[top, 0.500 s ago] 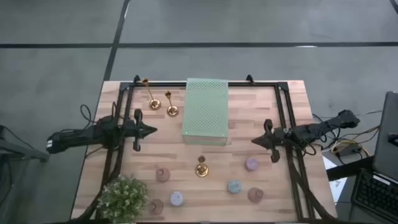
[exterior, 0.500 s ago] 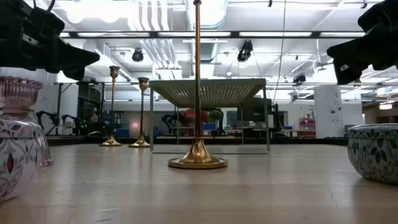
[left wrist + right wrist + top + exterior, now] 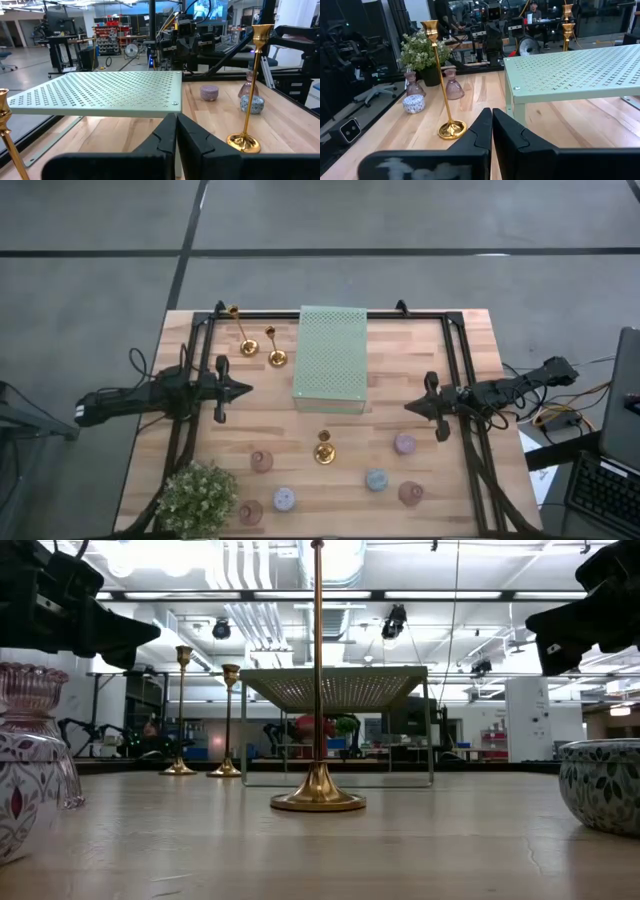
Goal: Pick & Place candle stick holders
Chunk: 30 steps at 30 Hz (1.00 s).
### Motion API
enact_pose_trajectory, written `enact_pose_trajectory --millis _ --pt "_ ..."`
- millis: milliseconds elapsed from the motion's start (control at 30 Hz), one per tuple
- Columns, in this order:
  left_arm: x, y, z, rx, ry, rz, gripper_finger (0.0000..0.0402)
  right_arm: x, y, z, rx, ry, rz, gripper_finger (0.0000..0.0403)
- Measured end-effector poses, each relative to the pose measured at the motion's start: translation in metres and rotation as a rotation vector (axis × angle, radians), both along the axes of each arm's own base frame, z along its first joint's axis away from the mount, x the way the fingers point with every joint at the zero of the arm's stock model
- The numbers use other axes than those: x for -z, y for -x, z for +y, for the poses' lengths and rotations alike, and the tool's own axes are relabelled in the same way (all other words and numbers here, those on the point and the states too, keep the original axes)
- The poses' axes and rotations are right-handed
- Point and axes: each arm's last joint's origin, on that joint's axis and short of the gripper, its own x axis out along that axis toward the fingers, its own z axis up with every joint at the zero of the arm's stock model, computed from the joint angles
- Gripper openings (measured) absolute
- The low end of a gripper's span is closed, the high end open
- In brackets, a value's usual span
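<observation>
Two gold candlesticks (image 3: 249,347) (image 3: 277,357) stand on their round bases at the far left of the table, a third (image 3: 324,452) near the middle front. Small squat holders in pink, lilac and pale blue (image 3: 262,461) (image 3: 404,444) (image 3: 376,479) stand along the front. My left gripper (image 3: 243,390) hovers shut at the table's left, left of the pale green pad (image 3: 331,358). My right gripper (image 3: 412,407) hovers shut at the right. Both point toward the middle, and neither holds anything.
The perforated green pad stands raised on legs (image 3: 337,688) at the far middle. A bushy potted plant (image 3: 198,495) sits at the near left corner. Black frame rails (image 3: 196,370) (image 3: 462,370) run along both sides of the table. A laptop (image 3: 610,460) lies off the right edge.
</observation>
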Motion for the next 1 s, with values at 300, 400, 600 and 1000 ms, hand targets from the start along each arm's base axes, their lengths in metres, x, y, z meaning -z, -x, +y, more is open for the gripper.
enact_pose_trajectory --millis 300,400,600,1000 --pt "0.0000 0.0000 0.0000 0.000 0.000 0.000 0.0019 -0.0001 0.0000 0.0000 0.000 0.000 0.000 0.0008" --pt "0.0000 0.0000 0.0000 0.000 0.000 0.000 0.0019 -0.0001 0.0000 0.0000 0.000 0.000 0.000 0.0008" --pt "0.0000 0.0000 0.0000 0.000 0.000 0.000 0.0019 0.0000 0.0000 0.0000 0.000 0.000 0.000 0.0008" --pt "0.0000 0.0000 0.0000 0.000 0.000 0.000 0.0019 -0.0045 -0.0001 0.0000 0.000 -0.016 -0.044 0.0008"
